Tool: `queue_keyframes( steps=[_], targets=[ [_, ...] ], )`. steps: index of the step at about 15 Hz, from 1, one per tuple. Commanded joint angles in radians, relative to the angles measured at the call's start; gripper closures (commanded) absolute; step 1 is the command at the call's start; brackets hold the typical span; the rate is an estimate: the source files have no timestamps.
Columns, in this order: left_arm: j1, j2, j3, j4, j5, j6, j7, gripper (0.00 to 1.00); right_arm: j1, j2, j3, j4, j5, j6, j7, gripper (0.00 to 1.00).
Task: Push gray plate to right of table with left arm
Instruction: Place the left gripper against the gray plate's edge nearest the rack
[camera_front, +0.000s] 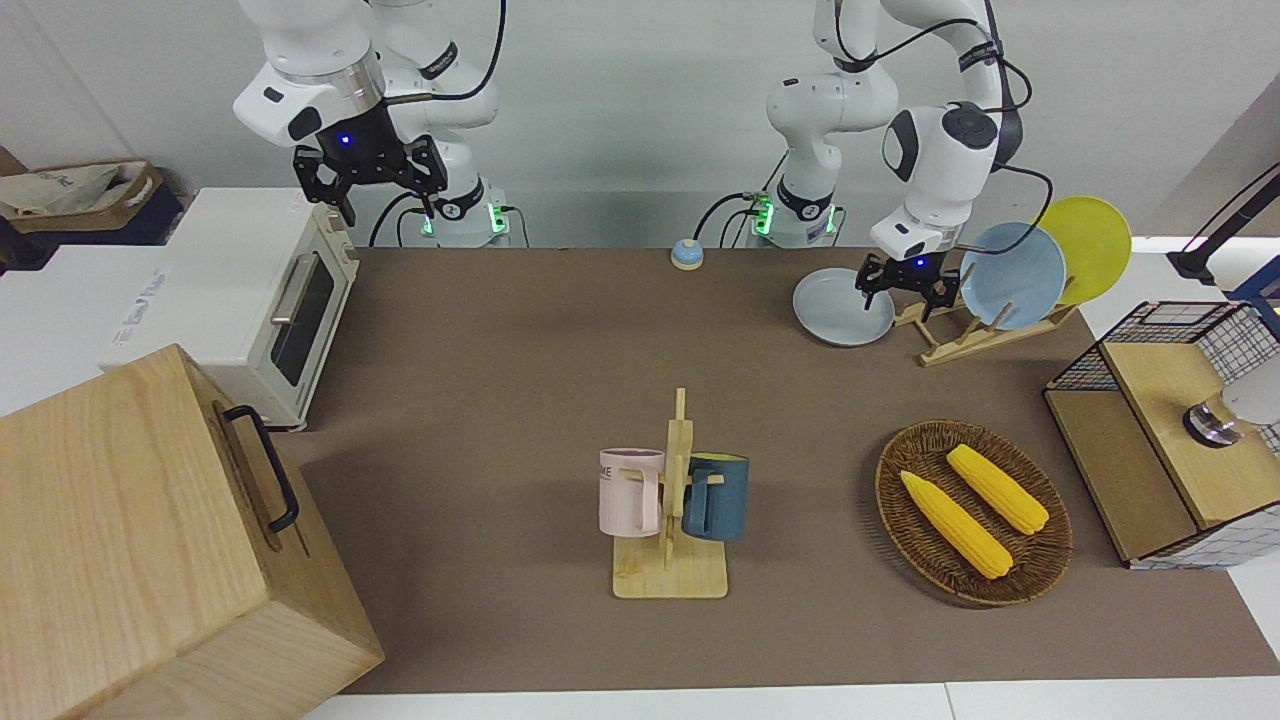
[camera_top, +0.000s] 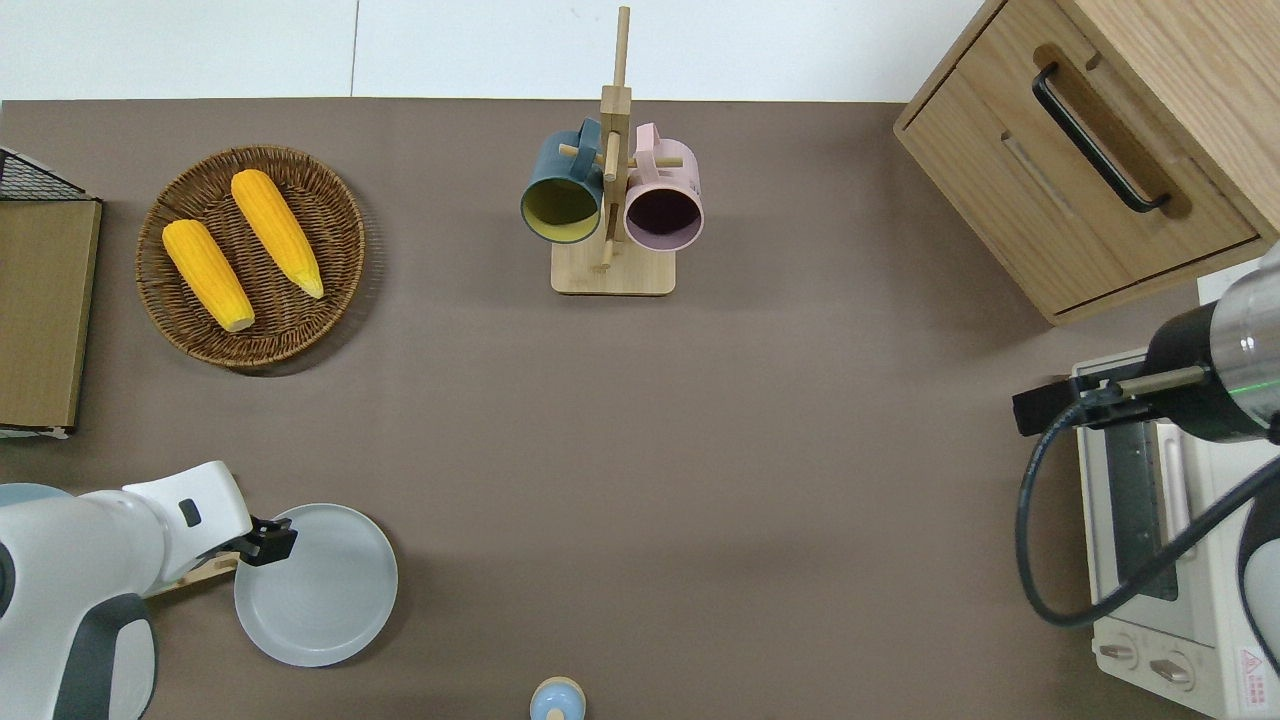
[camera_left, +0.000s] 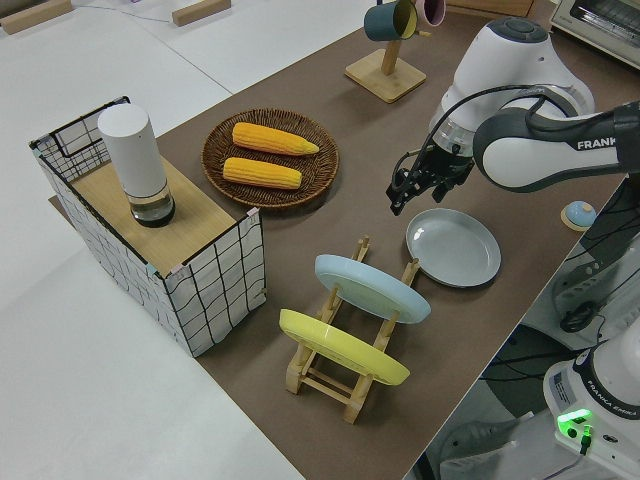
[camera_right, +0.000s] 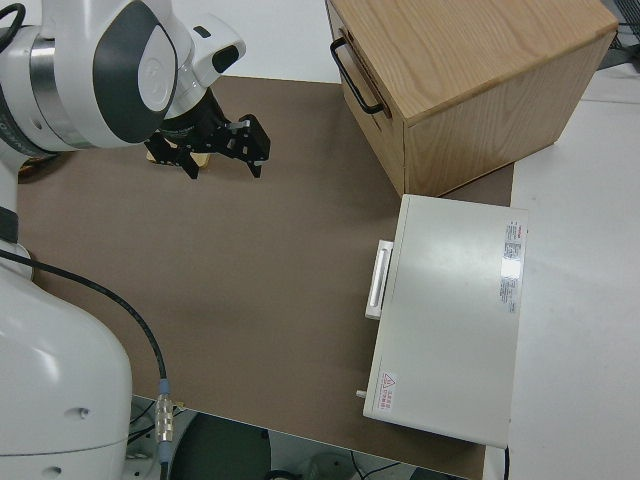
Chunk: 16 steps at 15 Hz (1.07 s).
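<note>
The gray plate lies flat on the brown table, near the robots and toward the left arm's end; it also shows in the overhead view and the left side view. My left gripper is open and empty. It hangs low over the plate's rim on the side next to the dish rack, as the overhead view and the left side view show. It does not touch the rim. My right gripper is parked, open and empty.
A wooden dish rack beside the gray plate holds a sky-blue plate and a yellow plate. A wicker basket with two corn cobs, a mug tree, a bell, a toaster oven and a wooden cabinet also stand on the table.
</note>
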<state>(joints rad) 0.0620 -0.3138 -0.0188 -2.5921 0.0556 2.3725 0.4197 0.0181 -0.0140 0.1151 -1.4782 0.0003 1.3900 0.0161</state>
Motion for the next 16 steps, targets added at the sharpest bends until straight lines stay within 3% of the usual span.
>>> queue_keyframes(
  steps=[1, 5, 9, 10, 13, 14, 16],
  targets=[
    [0.024, 0.051, -0.003, -0.052, 0.016, 0.112, 0.039, 0.0, -0.02, -0.003, 0.015, 0.009, 0.006, -0.016, 0.013, 0.017],
    [0.03, 0.111, -0.003, -0.074, 0.016, 0.189, 0.06, 0.0, -0.02, -0.003, 0.017, 0.009, 0.004, -0.016, 0.013, 0.017],
    [0.041, 0.13, -0.003, -0.094, 0.016, 0.225, 0.077, 0.01, -0.02, -0.003, 0.015, 0.009, 0.006, -0.016, 0.013, 0.017],
    [0.042, 0.13, -0.003, -0.094, 0.016, 0.225, 0.077, 0.12, -0.02, -0.003, 0.015, 0.009, 0.006, -0.016, 0.013, 0.017],
    [0.045, 0.131, -0.003, -0.094, 0.012, 0.217, 0.067, 0.67, -0.02, -0.003, 0.015, 0.009, 0.006, -0.016, 0.013, 0.017],
    [0.045, 0.13, -0.003, -0.094, 0.004, 0.209, 0.062, 0.78, -0.02, -0.003, 0.017, 0.009, 0.004, -0.016, 0.013, 0.017],
    [0.047, 0.13, 0.005, -0.092, 0.004, 0.206, 0.062, 0.84, -0.02, -0.003, 0.017, 0.009, 0.004, -0.016, 0.013, 0.017]
  ],
)
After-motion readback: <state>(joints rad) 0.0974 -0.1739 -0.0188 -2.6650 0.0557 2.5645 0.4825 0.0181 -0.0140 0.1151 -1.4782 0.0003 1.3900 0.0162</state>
